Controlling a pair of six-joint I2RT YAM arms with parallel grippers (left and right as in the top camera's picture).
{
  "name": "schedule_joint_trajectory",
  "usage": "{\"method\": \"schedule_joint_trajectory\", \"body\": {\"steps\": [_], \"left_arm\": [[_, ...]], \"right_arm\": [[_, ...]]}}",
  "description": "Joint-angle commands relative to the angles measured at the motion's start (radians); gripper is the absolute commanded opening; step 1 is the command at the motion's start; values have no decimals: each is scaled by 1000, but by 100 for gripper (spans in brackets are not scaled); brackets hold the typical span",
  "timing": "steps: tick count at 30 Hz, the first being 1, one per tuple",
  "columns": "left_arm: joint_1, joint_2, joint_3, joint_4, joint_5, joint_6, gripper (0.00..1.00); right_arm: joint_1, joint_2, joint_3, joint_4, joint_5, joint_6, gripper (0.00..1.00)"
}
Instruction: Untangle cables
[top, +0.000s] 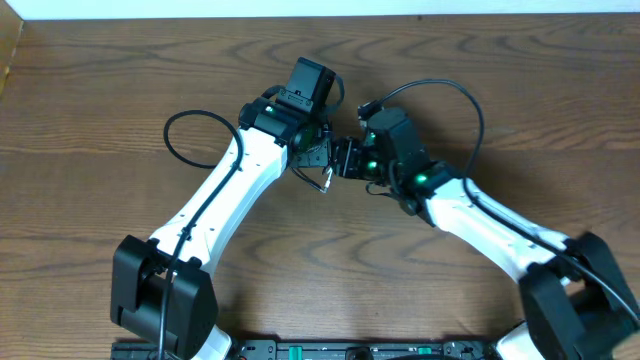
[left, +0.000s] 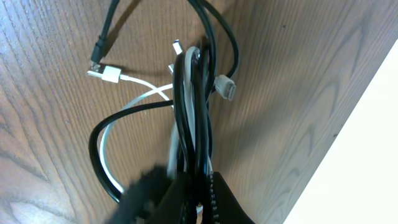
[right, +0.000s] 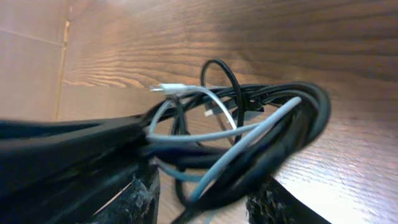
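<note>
Overhead: left arm (top: 215, 195) and right arm (top: 480, 215) meet mid-tabletop (top: 100, 90) over the cables (top: 322, 182).
Left wrist: left fingers (left: 227, 202) are clamped on the bundle; the white cable (left: 140, 83) and black cable (left: 96, 140) loop out.
Right wrist: right fingers (right: 138, 198) stand apart around loose strands; they should probably pinch the whole bundle, then the left fingers should let go.
Surroundings: bare brown woodgrain, with a white strip (top: 300, 8) past the far edge.

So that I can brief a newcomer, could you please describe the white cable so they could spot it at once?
At the middle of the brown wooden table, the left hand clamps a tangled bundle of thin cords. Within it, the thin white cable loops out in the air above the wood and ends in a small white rectangular plug; its neighbour is a black cord.
</note>
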Motion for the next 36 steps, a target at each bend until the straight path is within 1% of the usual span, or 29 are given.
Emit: {"method": "schedule_joint_trajectory", "body": {"steps": [1,6,8,10,14,15,21,25,28,31,33,34,36], "left_arm": [[-1,-3,2,-3,31,-10,7],[-1,-3,2,-11,45,-10,7],[-1,-3,2,-18,58,-10,7],[-1,-3,2,-20,66,-10,7],[-1,-3,2,-43,67,-9,7],[-1,-3,2,-56,66,-9,7],[-1,-3,2,-134,61,5,8],[-1,-3,2,-139,10,120,7],[-1,-3,2,-146,-54,183,7],[-1,-3,2,-154,-79,194,7],[-1,-3,2,-153,-81,222,7],[-1,-3,2,-153,-81,255,7],[-1,-3,2,-147,-81,385,8]], "right_arm": [[7,53,0,34,50,29,40],[6,90,0,53,151,41,41],[0,90,0,54,180,45,38],[-14,90,0,54,193,43,29],[-54,87,0,18,190,25,4],[-63,83,0,-2,190,25,1],[-154,4,0,-148,167,-36,1],[-237,-101,0,-309,167,-123,1],[-321,-193,0,-483,168,-201,1],[-384,-244,0,-618,152,-282,1],[-413,-258,0,-682,94,-343,1],[-422,-259,0,-706,51,-375,1],[-427,-258,0,-737,-57,-459,1]]}}
